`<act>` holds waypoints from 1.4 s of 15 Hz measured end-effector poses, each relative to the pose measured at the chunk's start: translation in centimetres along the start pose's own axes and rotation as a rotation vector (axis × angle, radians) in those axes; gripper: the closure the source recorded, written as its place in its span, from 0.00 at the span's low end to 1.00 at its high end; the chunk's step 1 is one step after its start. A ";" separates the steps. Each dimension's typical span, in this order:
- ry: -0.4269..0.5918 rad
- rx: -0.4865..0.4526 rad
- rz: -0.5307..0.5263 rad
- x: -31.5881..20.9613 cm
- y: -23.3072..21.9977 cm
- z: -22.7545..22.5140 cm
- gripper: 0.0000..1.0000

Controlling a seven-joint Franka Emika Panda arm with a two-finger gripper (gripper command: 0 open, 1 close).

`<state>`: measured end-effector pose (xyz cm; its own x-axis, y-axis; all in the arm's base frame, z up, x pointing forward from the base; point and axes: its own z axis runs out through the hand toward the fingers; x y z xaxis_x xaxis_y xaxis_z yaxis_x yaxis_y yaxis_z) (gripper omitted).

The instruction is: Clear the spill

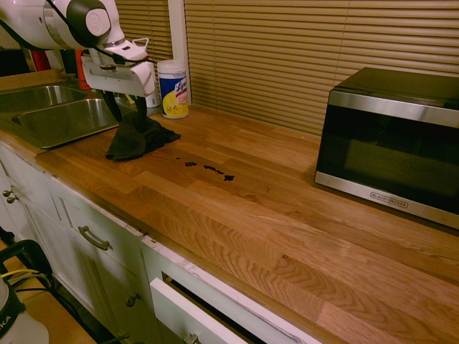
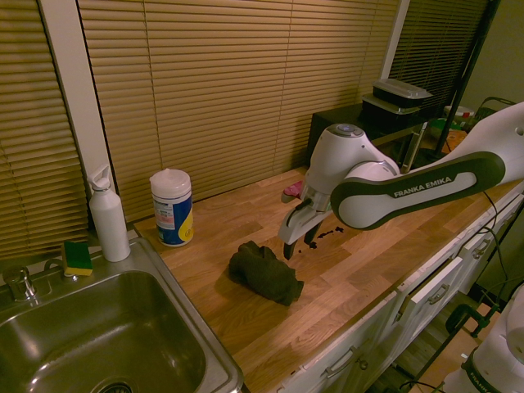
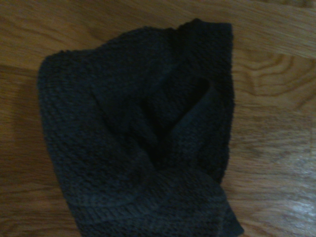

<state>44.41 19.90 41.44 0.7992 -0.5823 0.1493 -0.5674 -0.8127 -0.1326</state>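
Wooden counter (image 1: 258, 236), pincer (image 2: 300, 247) spread near bunched black cloth (image 2: 264, 273), spill (image 1: 214, 170) inside the front edge, bare wood around

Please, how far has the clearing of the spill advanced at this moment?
Nothing of the wiping looks done: the spill still shows as dark blotches on the wooden counter. Nothing is in hand: the open gripper hovers near the crumpled dark cloth, which lies beside the spill. Left to do: probably grasp the cloth, then wipe up the blotches.

White arm (image 2: 426, 192), black panel lettered "FRANKA EMIKA".
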 end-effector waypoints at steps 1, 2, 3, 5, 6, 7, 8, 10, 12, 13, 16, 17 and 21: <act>0.003 0.003 -0.015 -0.4 -0.8 0.1 0.00; 0.007 0.003 -0.029 -0.8 -1.7 0.3 0.00; 0.012 0.003 -0.041 -1.2 -2.6 0.4 0.00; 0.020 0.005 -0.064 -1.9 -4.5 0.6 0.00; 0.027 0.002 -0.070 -2.2 -5.4 0.9 0.00; 0.037 -0.003 -0.072 -2.6 -6.3 1.3 0.00; 0.048 -0.010 -0.068 -2.9 -7.0 1.7 0.00; 0.085 -0.029 -0.042 -3.0 -8.2 3.0 0.00; 0.108 -0.048 -0.017 -3.1 -9.2 4.7 0.00; 0.118 -0.056 -0.007 -3.1 -9.7 5.7 0.00; 0.155 -0.077 0.046 -2.3 -10.8 8.0 1.00; 0.168 -0.082 0.067 -1.8 -11.0 8.6 1.00; 0.175 -0.095 0.106 -1.1 -11.0 9.7 1.00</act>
<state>51.66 29.67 33.26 0.6918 -0.6529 0.3084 -0.6695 -0.7400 -0.0648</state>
